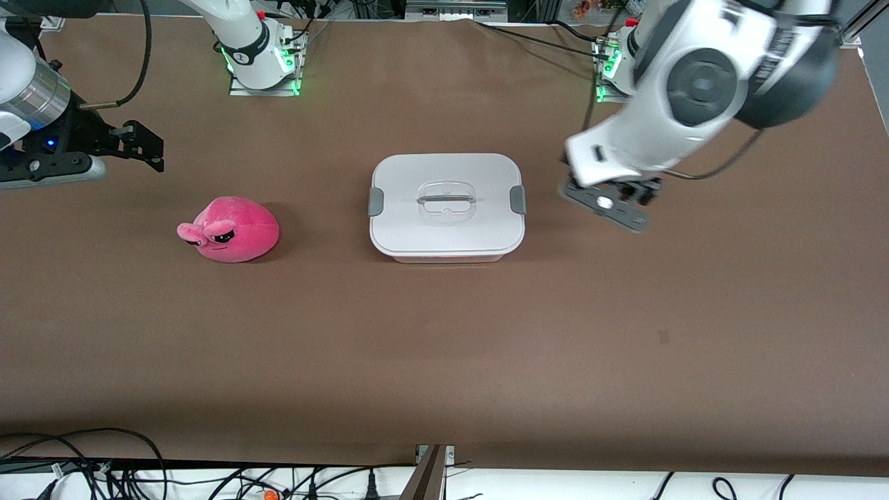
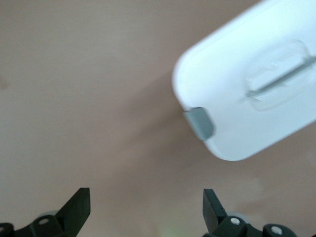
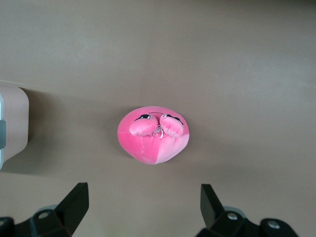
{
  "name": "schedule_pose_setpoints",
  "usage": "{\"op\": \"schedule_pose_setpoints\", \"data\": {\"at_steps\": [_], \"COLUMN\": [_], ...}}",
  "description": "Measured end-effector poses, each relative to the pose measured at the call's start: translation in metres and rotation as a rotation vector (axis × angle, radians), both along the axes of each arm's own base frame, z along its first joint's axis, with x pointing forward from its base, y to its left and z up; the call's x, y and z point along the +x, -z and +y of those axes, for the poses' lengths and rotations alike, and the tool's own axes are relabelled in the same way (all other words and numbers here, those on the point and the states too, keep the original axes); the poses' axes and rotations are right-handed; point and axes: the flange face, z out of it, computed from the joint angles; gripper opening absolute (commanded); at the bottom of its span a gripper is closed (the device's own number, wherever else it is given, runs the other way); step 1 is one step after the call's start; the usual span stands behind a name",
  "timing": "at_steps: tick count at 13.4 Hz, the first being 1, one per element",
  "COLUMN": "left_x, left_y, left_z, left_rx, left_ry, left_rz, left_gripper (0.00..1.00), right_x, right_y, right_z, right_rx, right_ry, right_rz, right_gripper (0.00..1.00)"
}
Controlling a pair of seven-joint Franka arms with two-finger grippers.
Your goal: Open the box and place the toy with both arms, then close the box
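The left claw (image 1: 611, 201) hung spread beside the closed box (image 1: 447, 206), likely aiming for its grey handle (image 2: 200, 122); the right claw (image 1: 142, 149), also spread, hovered near the toy (image 1: 230, 229).

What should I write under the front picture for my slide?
Closed box beside pink toy; open left gripper and open right gripper hover apart.
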Motion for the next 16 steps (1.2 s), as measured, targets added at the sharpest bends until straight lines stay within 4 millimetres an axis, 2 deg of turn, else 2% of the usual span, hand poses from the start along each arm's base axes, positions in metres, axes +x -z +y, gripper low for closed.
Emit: {"op": "schedule_pose_setpoints", "data": {"at_steps": [2,3,5,7,11,14,16], "left_x": [-0.023,-0.032,-0.046,-0.056,-0.063,-0.068,-0.072], "left_y": [0.018,0.027,0.045,0.06,0.094,0.126,0.137], "left_z": [-0.061,-0.085,-0.121,-0.145,-0.187,-0.206,-0.211], "left_rx": [-0.019,-0.031,-0.05,-0.064,-0.106,-0.105,-0.101], "left_ry": [0.097,0.134,0.198,0.255,0.488,0.614,0.67], "left_rz": [-0.025,-0.041,-0.058,-0.071,-0.157,-0.18,-0.168], "left_gripper": [1.0,1.0,1.0,1.0,1.0,1.0,1.0], "right_x": [0.0,0.0,0.0,0.0,0.001,-0.002,-0.009], "right_y": [0.0,0.001,0.003,0.01,0.026,0.017,0.003], "right_z": [0.0,0.0,0.001,0.001,0.001,0.002,-0.002], "right_rx": [0.0,0.0,-0.001,-0.002,-0.005,0.03,0.078], "right_ry": [-0.001,-0.001,-0.001,-0.001,0.0,0.005,0.02], "right_rz": [0.001,0.002,0.007,0.02,0.051,0.037,0.021], "right_gripper": [1.0,1.0,1.0,1.0,1.0,1.0,1.0]}}
